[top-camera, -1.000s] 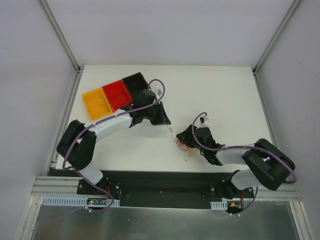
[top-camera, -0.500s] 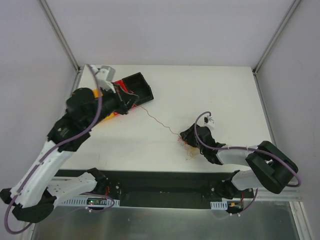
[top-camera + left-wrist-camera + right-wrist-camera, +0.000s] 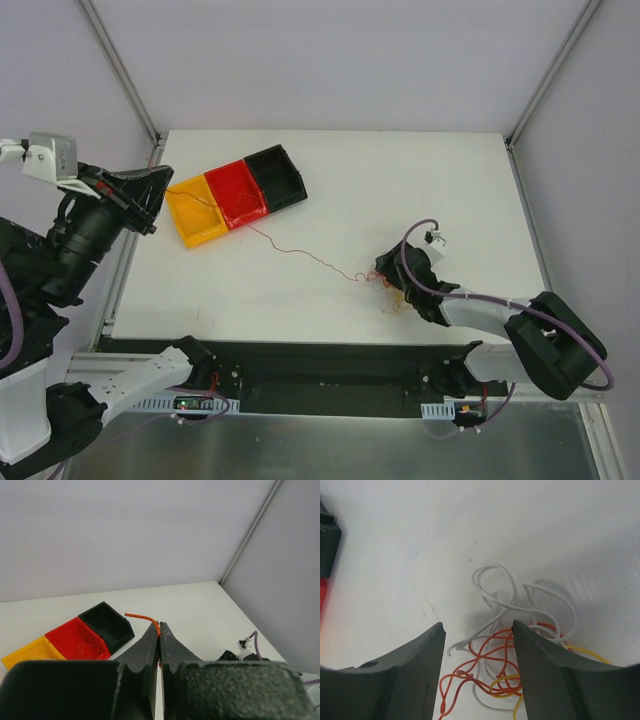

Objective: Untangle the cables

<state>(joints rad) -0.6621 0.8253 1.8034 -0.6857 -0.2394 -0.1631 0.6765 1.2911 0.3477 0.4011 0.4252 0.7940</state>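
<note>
- The left arm (image 3: 90, 230) has swung right out past the table's (image 3: 420, 180) left edge since a moment ago!
- The tray (image 3: 297, 182), no longer covered by the arm, sits at the table's far left.
- Right pincer (image 3: 477, 630) is spread wide, low over the cables (image 3: 505, 655), a white, orange and yellow tangle at near right.
- Left pincer (image 3: 159, 630) is pinched tight on an orange wire tip (image 3: 141, 615).
- A thin red strand (image 3: 300, 250) stretches from the left pincer over the tray to the tangle.

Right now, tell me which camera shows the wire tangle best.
Right wrist: the tangle shows close up, white, orange and yellow loops distinct. Top view: a tiny clump by the right gripper, one strand toward the tray. Left wrist: only an orange end pinched in the left gripper.
</note>
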